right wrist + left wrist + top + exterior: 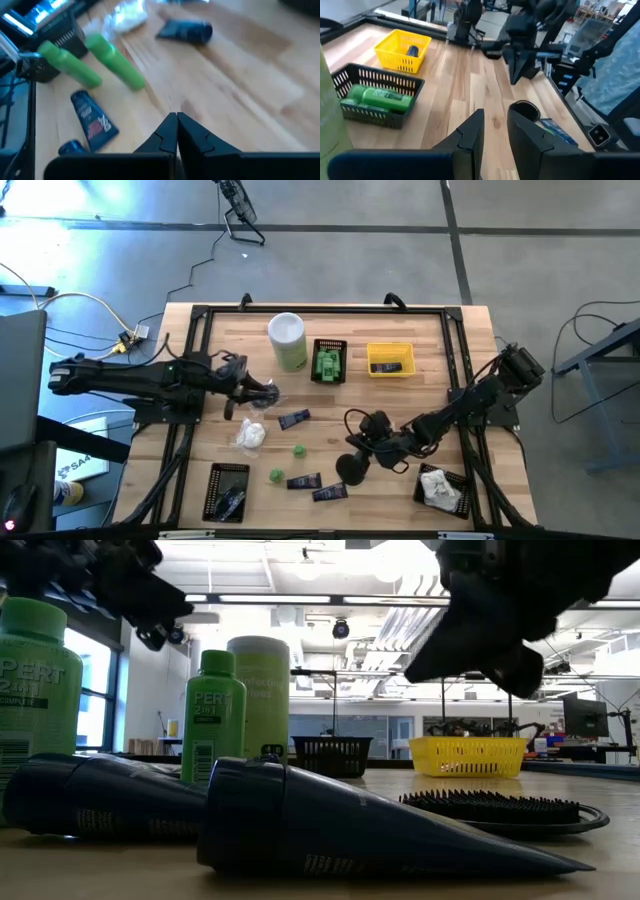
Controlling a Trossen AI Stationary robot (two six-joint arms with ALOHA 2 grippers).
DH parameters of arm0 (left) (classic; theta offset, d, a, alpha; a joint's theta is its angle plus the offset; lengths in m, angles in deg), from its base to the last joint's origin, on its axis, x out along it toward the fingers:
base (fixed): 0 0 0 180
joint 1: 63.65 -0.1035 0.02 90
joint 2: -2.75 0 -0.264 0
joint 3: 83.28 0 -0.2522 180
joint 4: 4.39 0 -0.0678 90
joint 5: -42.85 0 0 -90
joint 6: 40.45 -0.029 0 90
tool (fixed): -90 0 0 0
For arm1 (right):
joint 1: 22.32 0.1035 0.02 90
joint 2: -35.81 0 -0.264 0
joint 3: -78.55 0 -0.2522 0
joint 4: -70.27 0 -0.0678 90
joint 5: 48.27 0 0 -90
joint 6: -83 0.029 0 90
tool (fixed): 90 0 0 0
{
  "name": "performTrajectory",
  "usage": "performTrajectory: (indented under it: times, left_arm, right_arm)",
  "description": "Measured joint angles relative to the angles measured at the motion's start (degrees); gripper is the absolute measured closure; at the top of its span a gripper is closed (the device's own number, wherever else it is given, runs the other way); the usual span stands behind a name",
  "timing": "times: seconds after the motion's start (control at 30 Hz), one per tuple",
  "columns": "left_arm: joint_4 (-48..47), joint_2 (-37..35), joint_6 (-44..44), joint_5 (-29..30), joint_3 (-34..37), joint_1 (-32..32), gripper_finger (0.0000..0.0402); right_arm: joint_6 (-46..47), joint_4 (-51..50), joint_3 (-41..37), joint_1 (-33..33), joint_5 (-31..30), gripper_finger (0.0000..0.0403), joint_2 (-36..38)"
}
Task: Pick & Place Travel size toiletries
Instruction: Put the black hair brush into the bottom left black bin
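Travel size toiletries lie loose on the table: a navy tube (pixel 294 419), a white soft packet (pixel 250 435), two little green bottles (pixel 298 451) (pixel 275 475), two more navy tubes (pixel 303 481) (pixel 329 493) and a dark round piece (pixel 350 470). My left gripper (pixel 262 394) hovers left of the first tube; its fingers (pixel 495 135) are open a narrow way with only bare wood between them. My right gripper (pixel 358 430) is shut and empty, its tips (pixel 176 119) held over bare wood just beyond the dark round piece. The green bottles (pixel 115 62) and a tube (pixel 92 120) lie ahead of it.
A tall white-and-green canister (pixel 287 340), a black basket of green bottles (pixel 329 362) and a yellow basket (pixel 390 360) stand along the far side. Two black baskets sit near the front: one at the left (pixel 228 492), one at the right (pixel 440 488) holding white packets.
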State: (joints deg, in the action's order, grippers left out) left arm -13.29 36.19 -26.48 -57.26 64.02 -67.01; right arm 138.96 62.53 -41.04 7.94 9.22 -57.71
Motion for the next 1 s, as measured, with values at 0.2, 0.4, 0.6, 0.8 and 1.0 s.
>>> performTrajectory:
  times: [0.2, 0.4, 0.6, 0.8, 1.0]
  left_arm:
    - [5.7, 6.7, 1.8, 0.0, 0.0, 0.1, 0.0318]
    - [12.0, 10.8, 1.5, 0.1, 0.0, 4.4, 0.0318]
    - [13.3, 11.3, -0.5, 4.0, 0.0, 11.6, 0.0318]
    - [14.1, 11.3, -0.6, 13.6, 0.0, 19.2, 0.0318]
    - [21.0, 11.3, -1.1, 18.6, 0.0, 24.1, 0.0318]
  right_arm:
    - [-6.8, 5.4, 0.0, 0.0, -5.6, 0.04, 0.0]
    - [-8.3, 6.9, 0.0, 0.9, -6.1, 0.04, 0.0]
    - [-11.4, 8.3, 0.0, 1.2, -6.6, 0.04, 0.0]
    - [-14.2, 10.2, 0.0, 1.2, -6.6, 0.04, 0.0]
    - [-14.0, 10.2, 0.0, 0.8, -6.6, 0.04, 0.0]
